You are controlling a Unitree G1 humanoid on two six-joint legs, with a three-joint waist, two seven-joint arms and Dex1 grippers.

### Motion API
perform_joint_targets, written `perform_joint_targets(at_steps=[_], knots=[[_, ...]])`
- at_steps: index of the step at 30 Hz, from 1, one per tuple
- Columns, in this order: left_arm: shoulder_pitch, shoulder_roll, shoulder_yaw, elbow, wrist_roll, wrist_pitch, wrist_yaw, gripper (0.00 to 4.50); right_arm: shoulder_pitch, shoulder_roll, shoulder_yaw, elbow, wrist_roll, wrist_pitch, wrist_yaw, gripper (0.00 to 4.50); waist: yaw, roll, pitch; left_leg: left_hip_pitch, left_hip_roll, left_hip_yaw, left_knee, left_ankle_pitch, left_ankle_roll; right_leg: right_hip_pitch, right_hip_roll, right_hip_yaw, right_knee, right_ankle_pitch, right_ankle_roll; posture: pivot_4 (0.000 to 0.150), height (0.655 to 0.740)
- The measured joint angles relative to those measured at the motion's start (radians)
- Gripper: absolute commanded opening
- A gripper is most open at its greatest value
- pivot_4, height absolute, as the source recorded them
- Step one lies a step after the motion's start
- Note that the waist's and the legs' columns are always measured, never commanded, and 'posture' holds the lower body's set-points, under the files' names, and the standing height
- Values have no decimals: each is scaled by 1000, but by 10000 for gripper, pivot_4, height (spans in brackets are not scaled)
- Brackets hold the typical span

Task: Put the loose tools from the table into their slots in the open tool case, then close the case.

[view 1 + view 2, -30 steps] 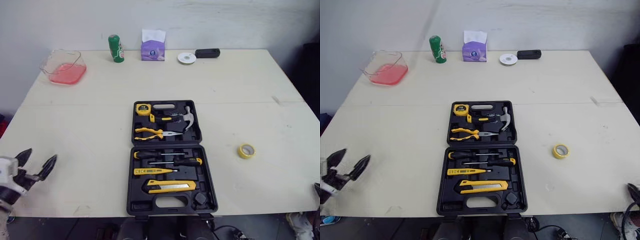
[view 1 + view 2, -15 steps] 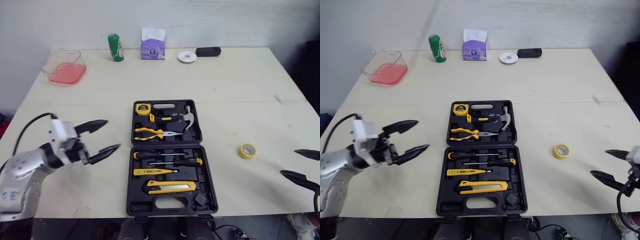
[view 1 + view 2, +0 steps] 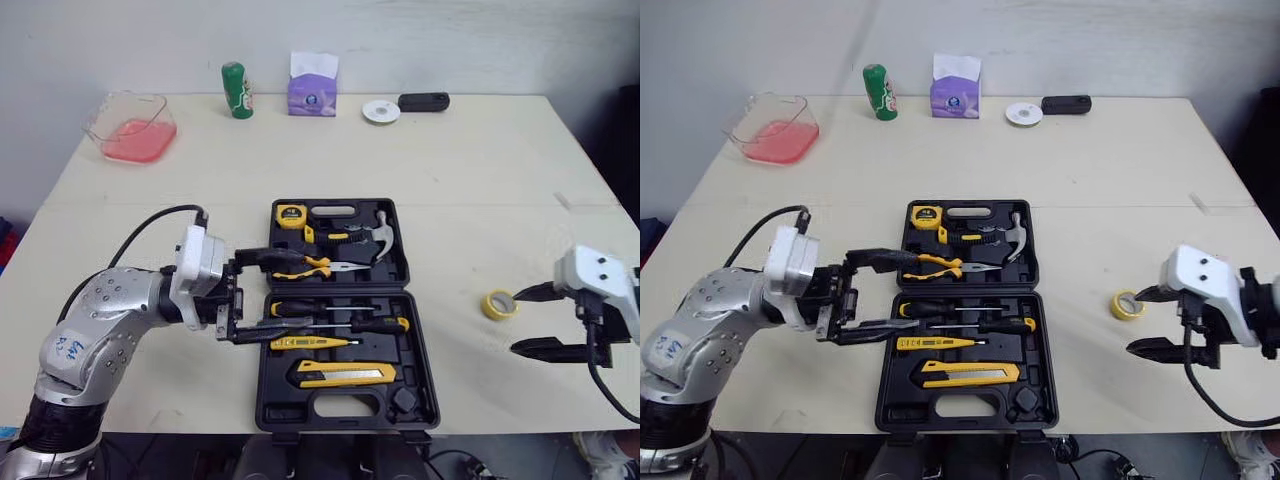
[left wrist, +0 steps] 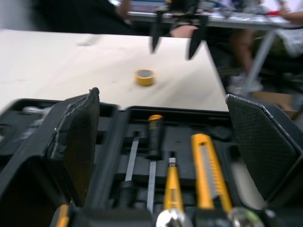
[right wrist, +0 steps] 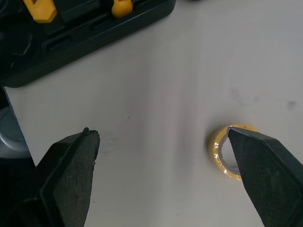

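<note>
Pale tabletop (image 3: 480,180) runs back to a white wall, and the open tool case (image 3: 418,385) lies flat at its near middle, both halves facing up. Its slots look nearly full. I count one tape measure (image 3: 288,215), one hammer (image 3: 376,232), one pair of pliers (image 3: 300,264), two screwdrivers (image 3: 380,323), one yellow tester (image 3: 300,343) and one utility knife (image 3: 345,375).

One loose item lies near the case, a single roll of yellow tape (image 3: 497,304). It sits just ahead of the right pincer (image 3: 514,322), close by its upper fingertip, with the case further on past the roll.

Half a second ago that pincer was out at the table's right edge; now it has come in beside the roll, fingers spread wide and holding nothing. It looks lined up for the pick, though the roll is off-centre and the grasp needs shifting towards it.

The left pincer (image 3: 288,298) has swung in from the bare table. Its wide, empty fingers now reach over the case's near-left side, straddling the hinge line, perhaps to steady it or fold it later.

Well beyond both pincers, along the far edge, stand one clear dish of pink liquid (image 3: 128,128), one green can (image 3: 236,90), one tissue box (image 3: 313,88), one white disc (image 3: 380,111) and one black object (image 3: 423,101).
</note>
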Motion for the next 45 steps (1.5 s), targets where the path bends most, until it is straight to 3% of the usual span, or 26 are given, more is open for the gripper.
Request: perform_joint_targets(at_steps=[11,18,43,45], knots=[[-3,-16,-14,-75,-25,28,22,44631,-260,1,276,74,-142,-2,23,45000,-5,0,3,-1,0,0,4,1,0,0,6,0,1,0,0,1500,7400],[14,-16,-22,-79,-19,24,15,44631,-367,78,391,159,-224,-17,36,45000,-7,1,3,-1,1,0,6,1,0,0,6,1,4,0,0,1500,7400],[14,-3,-37,-116,0,12,-8,44631,-449,181,474,236,-372,-32,48,45000,-8,2,4,-1,1,0,12,0,0,0,6,2,8,0,0,1500,7400],[15,-3,-37,-115,0,12,-10,45000,-452,181,475,238,-382,-32,49,39393,-8,2,4,-1,1,0,12,0,0,0,6,1,8,0,0,1500,7400]])
